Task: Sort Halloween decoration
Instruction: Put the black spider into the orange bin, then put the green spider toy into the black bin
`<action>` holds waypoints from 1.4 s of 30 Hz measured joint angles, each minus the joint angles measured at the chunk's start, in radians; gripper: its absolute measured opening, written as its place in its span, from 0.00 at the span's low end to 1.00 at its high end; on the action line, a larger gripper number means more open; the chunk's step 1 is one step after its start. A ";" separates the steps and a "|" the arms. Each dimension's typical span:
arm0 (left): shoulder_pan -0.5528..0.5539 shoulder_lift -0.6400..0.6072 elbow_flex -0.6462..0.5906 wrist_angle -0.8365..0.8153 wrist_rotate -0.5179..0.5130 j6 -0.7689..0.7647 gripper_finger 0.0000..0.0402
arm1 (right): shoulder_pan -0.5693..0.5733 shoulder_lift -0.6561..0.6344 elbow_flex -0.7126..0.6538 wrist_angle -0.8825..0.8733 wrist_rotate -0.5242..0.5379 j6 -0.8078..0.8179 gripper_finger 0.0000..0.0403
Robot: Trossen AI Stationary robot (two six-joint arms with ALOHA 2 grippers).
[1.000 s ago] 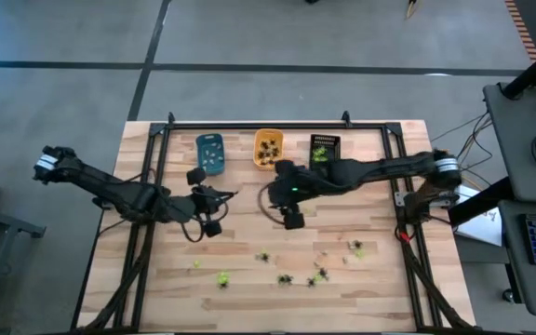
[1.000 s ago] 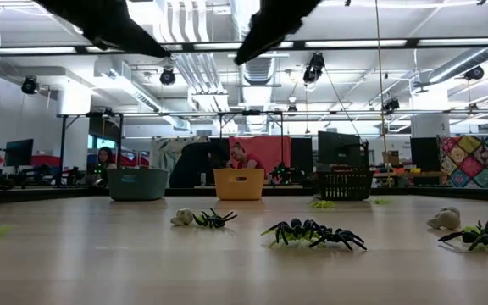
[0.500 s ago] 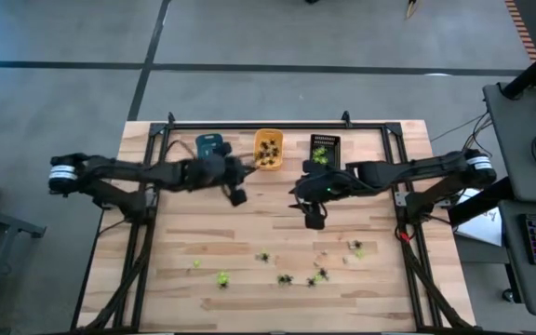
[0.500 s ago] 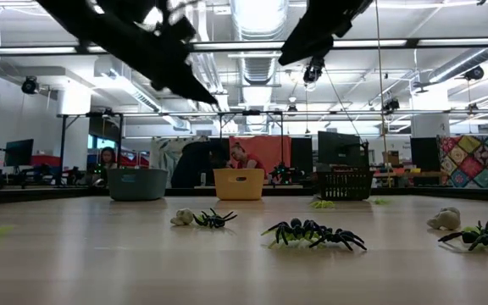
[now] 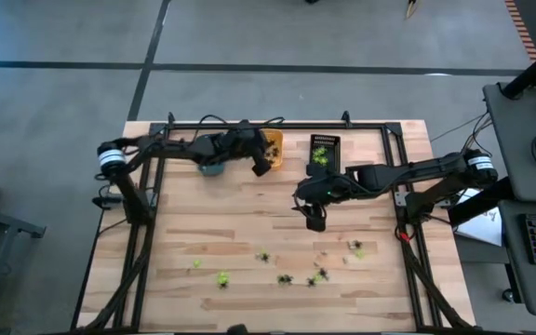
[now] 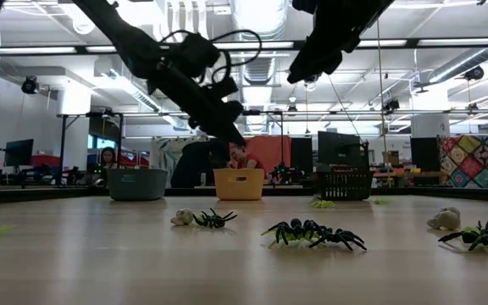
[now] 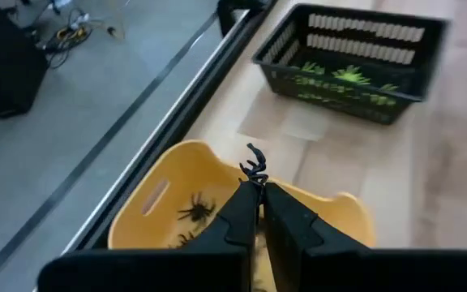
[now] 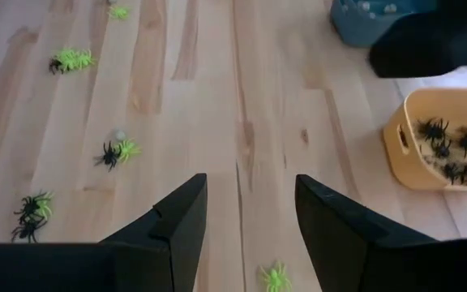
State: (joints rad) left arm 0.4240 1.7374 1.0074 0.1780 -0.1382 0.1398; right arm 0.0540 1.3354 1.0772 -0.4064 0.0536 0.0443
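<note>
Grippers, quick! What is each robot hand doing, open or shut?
Left gripper: shut on a black spider, above the orange tray.
Right gripper: open, holding nothing, over the table.

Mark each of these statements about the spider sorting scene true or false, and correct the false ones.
1. The left gripper pinches a black spider above the orange tray. True.
2. The right gripper holds a green spider. False: its fingers are open and empty over the table.
3. The black tray holds yellow-green spiders. True.
4. The orange tray is empty. False: black spiders already lie in it.
5. Loose spiders remain on the table's near half. True.
</note>
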 joint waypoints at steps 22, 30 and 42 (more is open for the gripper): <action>0.033 0.018 0.045 -0.093 0.144 -0.037 0.23 | 0.000 0.002 -0.036 0.054 0.009 0.064 0.44; -0.104 -0.034 0.045 -0.108 0.287 -0.009 0.19 | 0.000 0.002 -0.183 0.137 0.012 0.158 0.44; -0.338 0.009 0.043 -0.066 0.122 0.035 0.19 | 0.000 0.000 -0.313 0.119 0.025 0.579 0.42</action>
State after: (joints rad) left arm 0.0858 1.7464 1.0508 0.1121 -0.0160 0.1744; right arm 0.0540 1.3357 0.7644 -0.2876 0.0781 0.6230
